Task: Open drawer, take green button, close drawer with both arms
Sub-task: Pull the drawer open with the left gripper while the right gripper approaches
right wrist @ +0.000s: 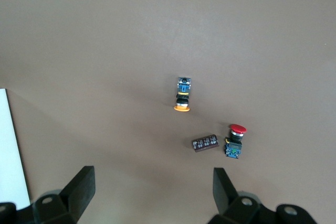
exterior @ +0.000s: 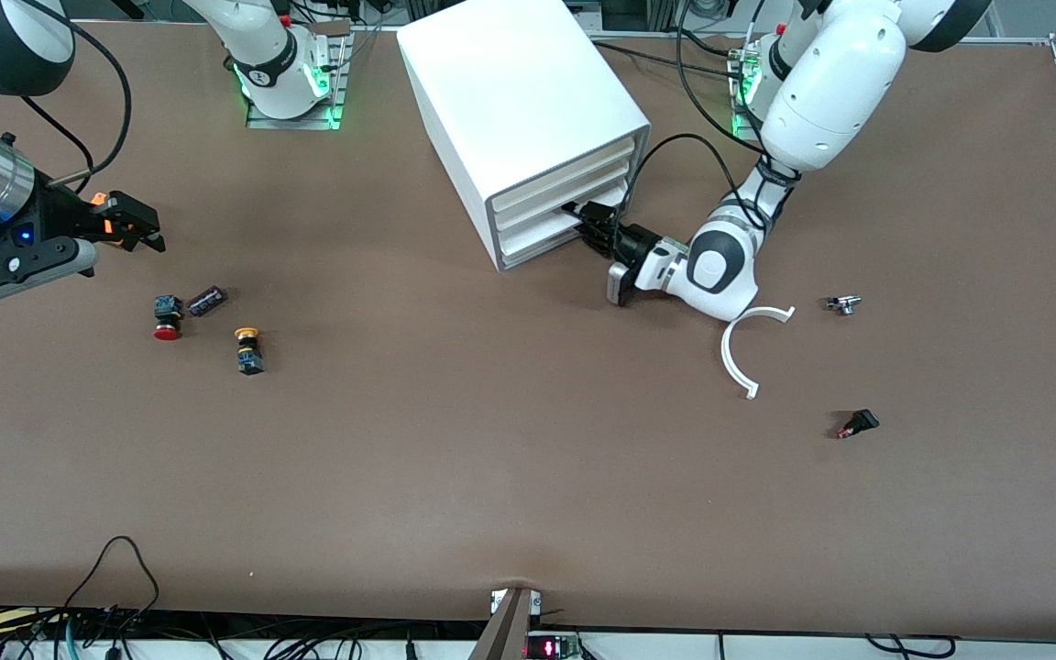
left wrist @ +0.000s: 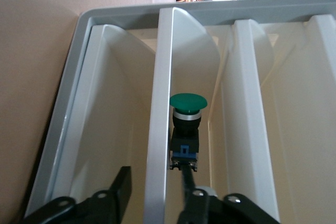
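The white cabinet [exterior: 519,101] stands at the table's robot edge, and the drawer [exterior: 537,246] is its second tray from the bottom. My left gripper [exterior: 590,225] is at the cabinet's front. In the left wrist view it [left wrist: 154,178] is open, with its fingers [left wrist: 123,184] on either side of a white tray wall [left wrist: 160,103]. The green-capped button [left wrist: 187,124] lies in the tray beside that wall, its black body close to one fingertip. I cannot tell from here which tray that is. My right gripper [exterior: 145,231] is open and empty over bare table at the right arm's end [right wrist: 152,182].
A red-capped button [exterior: 167,328], a small dark block [exterior: 207,300] and a yellow-capped button [exterior: 248,350] lie below the right gripper, and also show in its wrist view [right wrist: 235,140]. A white curved strip [exterior: 737,353], a small metal part [exterior: 844,304] and a black-red part [exterior: 858,423] lie near the left arm.
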Robot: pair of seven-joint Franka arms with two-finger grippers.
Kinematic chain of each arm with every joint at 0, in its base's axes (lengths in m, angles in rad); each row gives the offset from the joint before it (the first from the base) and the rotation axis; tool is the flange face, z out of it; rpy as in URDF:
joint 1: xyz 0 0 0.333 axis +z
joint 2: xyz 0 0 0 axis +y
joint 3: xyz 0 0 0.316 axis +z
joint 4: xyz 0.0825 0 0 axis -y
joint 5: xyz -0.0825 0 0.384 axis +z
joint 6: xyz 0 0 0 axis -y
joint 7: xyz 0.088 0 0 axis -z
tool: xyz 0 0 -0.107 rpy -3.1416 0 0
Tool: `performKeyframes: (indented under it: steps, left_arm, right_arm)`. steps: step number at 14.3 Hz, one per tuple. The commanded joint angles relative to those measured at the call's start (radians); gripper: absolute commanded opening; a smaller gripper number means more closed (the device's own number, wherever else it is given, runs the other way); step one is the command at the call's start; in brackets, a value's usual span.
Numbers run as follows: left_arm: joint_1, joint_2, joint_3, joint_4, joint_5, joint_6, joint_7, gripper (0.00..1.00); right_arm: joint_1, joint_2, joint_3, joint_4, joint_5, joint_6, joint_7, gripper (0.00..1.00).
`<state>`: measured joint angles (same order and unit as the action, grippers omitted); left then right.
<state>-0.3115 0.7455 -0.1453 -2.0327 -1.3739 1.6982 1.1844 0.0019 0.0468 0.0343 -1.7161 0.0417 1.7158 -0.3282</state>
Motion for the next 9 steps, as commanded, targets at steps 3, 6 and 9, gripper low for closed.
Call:
performKeyframes:
  steps: [3,6,9]
  left_arm:
    - [-0.009,-0.005,0.009,-0.011,-0.03,0.008,0.031,0.12]
    - [-0.003,-0.005,0.012,-0.006,-0.027,0.006,0.021,0.12]
    - [0.002,-0.006,0.023,0.0,-0.022,0.006,0.004,0.12]
  right_arm:
    - [-0.005,-0.001,0.009,0.004,-0.008,-0.012,0.006,0.98]
    - [-0.003,-0.001,0.01,0.006,-0.009,-0.01,0.006,0.97]
    - [-0.003,0.002,0.012,0.009,-0.006,-0.008,0.006,0.97]
